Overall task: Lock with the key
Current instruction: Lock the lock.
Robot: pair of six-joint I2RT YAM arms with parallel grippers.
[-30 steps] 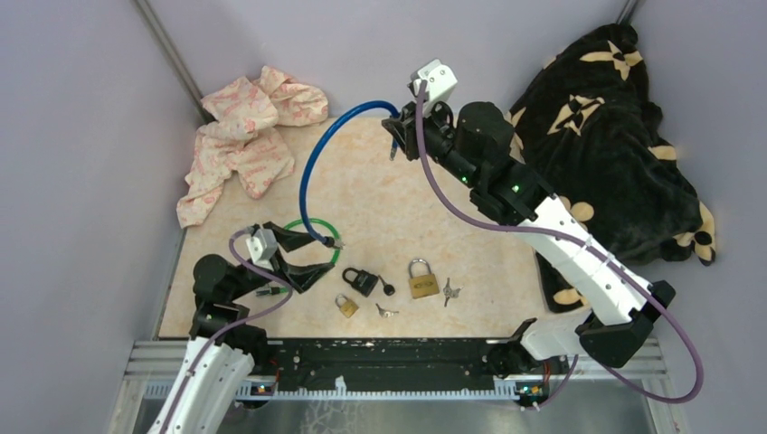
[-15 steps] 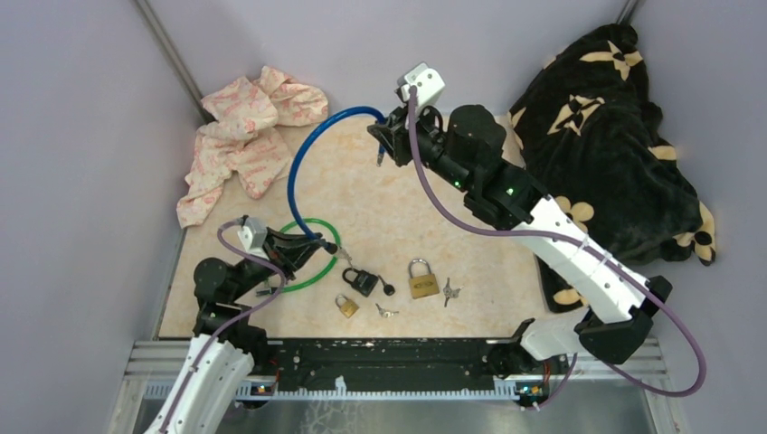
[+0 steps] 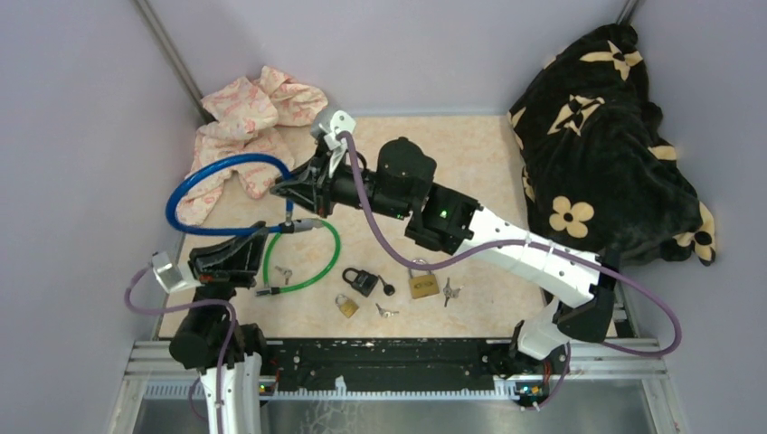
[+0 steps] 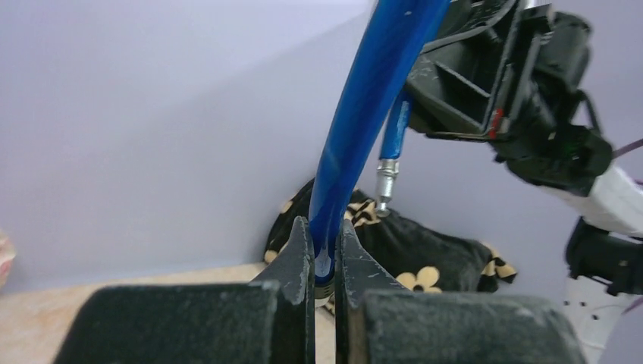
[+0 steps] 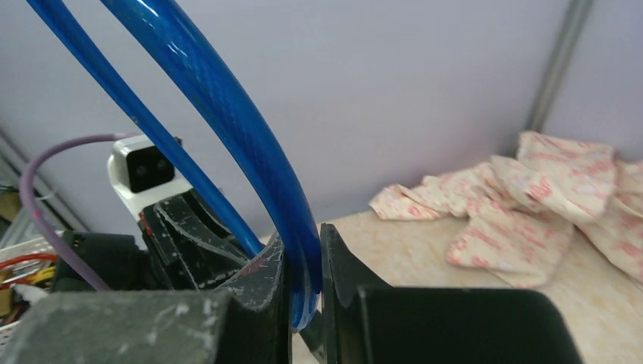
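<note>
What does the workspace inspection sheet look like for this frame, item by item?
Surface: beige table, flat and speckled.
Job's things: blue cable lock held up off the table, looped between both tools; green cable lock, black padlock, large brass padlock, small brass padlock and keys lie on the table.
Clutter: pink cloth far left; black flowered blanket right.
Tools: left tool shut on the blue cable lock; right tool shut on it too.
Cables: purple cable loops off each arm.
Surroundings: lilac walls, metal corner post.
</note>
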